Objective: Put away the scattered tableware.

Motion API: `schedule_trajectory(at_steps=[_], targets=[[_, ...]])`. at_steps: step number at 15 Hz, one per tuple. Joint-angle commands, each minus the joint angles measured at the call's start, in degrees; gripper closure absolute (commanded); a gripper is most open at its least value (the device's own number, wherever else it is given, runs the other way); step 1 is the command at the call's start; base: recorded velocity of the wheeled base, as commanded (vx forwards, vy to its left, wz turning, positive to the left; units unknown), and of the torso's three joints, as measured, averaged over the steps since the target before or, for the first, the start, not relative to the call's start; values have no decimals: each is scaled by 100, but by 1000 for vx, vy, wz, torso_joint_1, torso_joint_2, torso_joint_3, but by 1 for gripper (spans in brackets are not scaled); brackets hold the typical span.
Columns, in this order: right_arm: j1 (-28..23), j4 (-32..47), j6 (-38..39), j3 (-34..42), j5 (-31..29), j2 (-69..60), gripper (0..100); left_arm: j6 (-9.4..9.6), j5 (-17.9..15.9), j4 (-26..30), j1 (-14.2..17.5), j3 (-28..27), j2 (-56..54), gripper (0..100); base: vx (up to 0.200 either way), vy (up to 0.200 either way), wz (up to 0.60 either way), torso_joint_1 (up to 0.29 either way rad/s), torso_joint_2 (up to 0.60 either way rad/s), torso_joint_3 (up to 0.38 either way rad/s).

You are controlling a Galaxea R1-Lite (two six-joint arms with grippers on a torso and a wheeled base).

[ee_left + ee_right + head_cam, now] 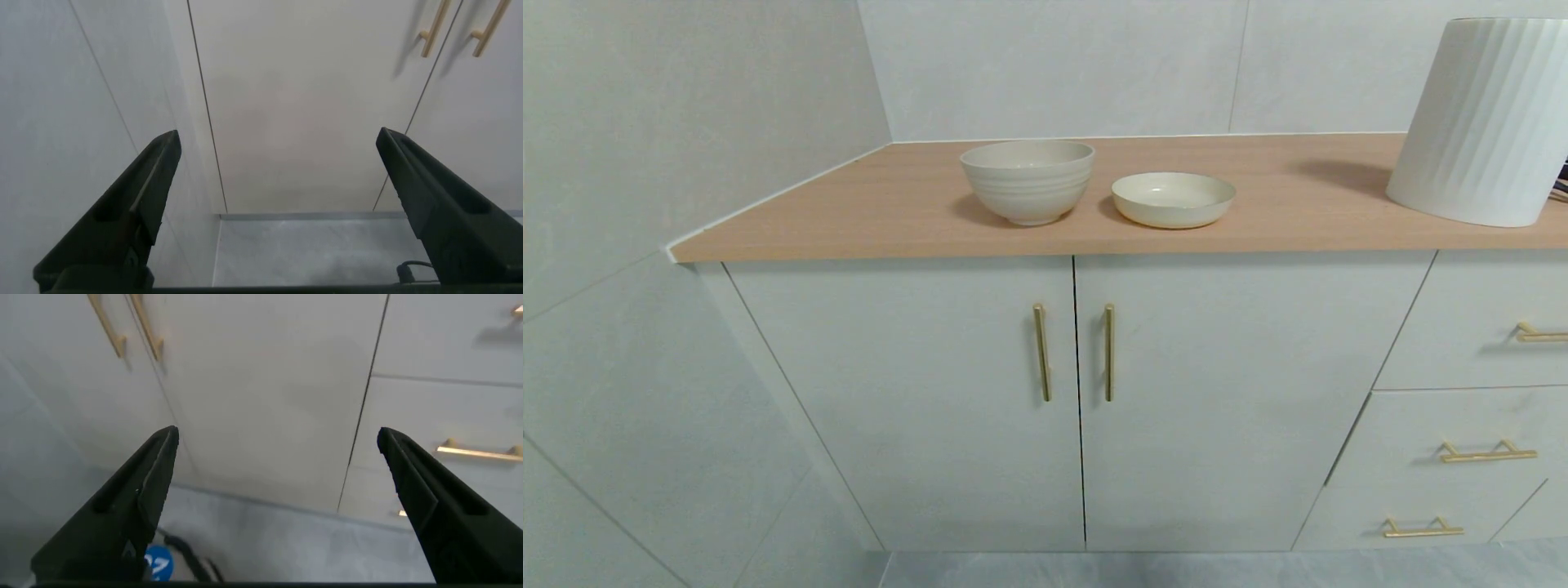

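The left gripper (278, 139) is hanging low with its jaws standing wide apart and gripping nothing. Its two dark fingers (147, 196) are tapering to blunt tips and pointing forward and somewhat downward. The right gripper (278, 434) is sitting in much the same pose, with its jaws spread wide and holding nothing, and its dark fingers (425, 490) are angling forward and down. Both pairs are gaping to about the same width.

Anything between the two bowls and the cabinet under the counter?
Yes: both white cabinet doors below the wooden countertop are shut. The deep ribbed beige bowl and shallow cream dish sit on it, uncovered. The left end effector and right end effector are open, low before the doors.
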Motion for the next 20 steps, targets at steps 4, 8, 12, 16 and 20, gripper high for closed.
schedule_trajectory(at_steps=[4,8,12,16,20], targets=[[1133,-158,-93,-936,270,2829,0,0,-2,-2,0,1,9,0,0,0,0,0,0,0],[1283,-1511,-84,-1182,279,4481,0,0,-2,-2,0,1,9,0,0,0,0,0,0,0],[1959,-3313,13,-1560,261,6266,0,0,-2,-2,0,1,9,0,0,0,0,0,0,0],[2742,-3410,136,-2808,-99,7347,0,0,-2,-2,0,1,9,0,0,0,0,0,0,0],[3146,-2996,241,-3616,-135,7733,0,0,-2,-2,0,1,9,0,0,0,0,0,0,0]])
